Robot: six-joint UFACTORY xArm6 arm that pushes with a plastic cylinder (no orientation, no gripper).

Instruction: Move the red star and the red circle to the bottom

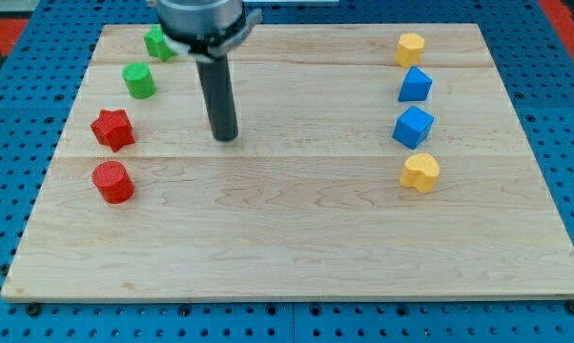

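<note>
Camera view takes in a pale wooden tabletop resting on a blue perforated base. Going from the view's bottom upward, the near stretch of wood carries only grain lines. The first block met is the red circle near the view's left edge, a short cylinder standing on its flat end. At about the same depth on the view's right sits a yellow heart-like block. Just above the red circle, close but apart, is the red star. Opposite it on the right is a blue cube-like block, and above that a second blue block with a pointed top.

The arm comes down from the view's top as a straight dark rod under a grey round mount, standing nearly upright. My tip meets the wood at roughly the depth of the red star, well to that star's right, touching no block. No claw is fitted, so the rod holds nothing.

Farther back on the left, a green cylinder stands above the red star, and a second green block sits beside the mount, partly hidden, shape unclear. At the far right is a yellow block.
</note>
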